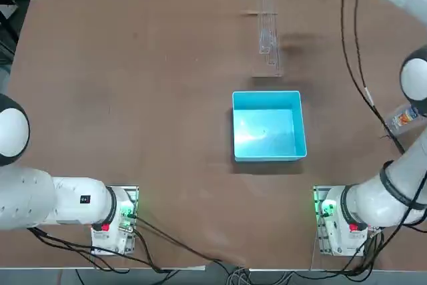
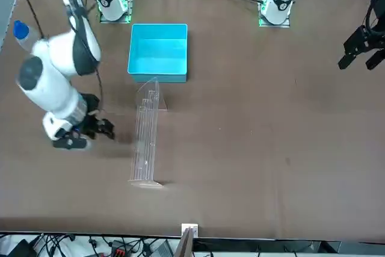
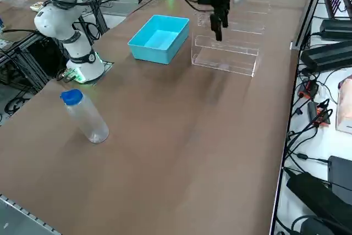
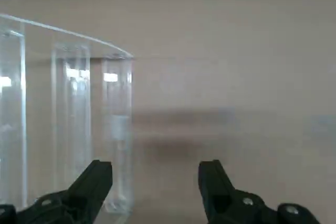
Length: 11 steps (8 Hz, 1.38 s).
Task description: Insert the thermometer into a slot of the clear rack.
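Your right pincer (image 4: pixel 155 174) hangs open and empty just beside the rack (image 2: pixel 146 136); I cannot make out the thermometer anywhere.

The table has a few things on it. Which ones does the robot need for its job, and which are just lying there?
Needed:
- clear rack
- right gripper, fingers open, nothing in them, beside the rack
- thermometer: I cannot make it out

Just lying there:
- blue box
- bottle with blue cap
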Motion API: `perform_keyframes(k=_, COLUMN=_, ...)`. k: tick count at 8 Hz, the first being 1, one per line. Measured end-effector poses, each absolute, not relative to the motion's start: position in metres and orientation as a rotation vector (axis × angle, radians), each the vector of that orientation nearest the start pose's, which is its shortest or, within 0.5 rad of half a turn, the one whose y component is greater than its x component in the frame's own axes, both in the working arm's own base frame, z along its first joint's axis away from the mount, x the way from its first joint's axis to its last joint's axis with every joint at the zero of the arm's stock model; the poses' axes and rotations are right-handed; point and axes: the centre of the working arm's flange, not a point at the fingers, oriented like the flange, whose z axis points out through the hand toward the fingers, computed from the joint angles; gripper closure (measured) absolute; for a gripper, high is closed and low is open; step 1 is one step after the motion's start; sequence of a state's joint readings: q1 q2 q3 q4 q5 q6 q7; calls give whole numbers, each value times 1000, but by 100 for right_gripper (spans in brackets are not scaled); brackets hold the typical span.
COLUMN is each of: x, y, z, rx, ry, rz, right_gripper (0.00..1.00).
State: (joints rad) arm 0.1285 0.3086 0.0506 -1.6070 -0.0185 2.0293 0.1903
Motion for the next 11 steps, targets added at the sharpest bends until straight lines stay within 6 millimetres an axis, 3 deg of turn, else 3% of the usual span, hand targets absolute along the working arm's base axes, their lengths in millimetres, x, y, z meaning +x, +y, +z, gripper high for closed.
perform_keyframes(k=4, x=604, y=43, z=555, rx=-3159, ry=-100, rz=-82, right_gripper=0)
perform_keyframes(k=7, x=565, y=28, z=608, rx=-3166, ry=-83, rz=54, right_gripper=0)
perform_keyframes(k=9, x=553, y=24, z=628, rx=-3162, ry=-75, rz=52, right_gripper=0)
perform_keyframes(k=11, x=551, y=14, z=629, rx=-3155, ry=-49, rz=44, right_gripper=0)
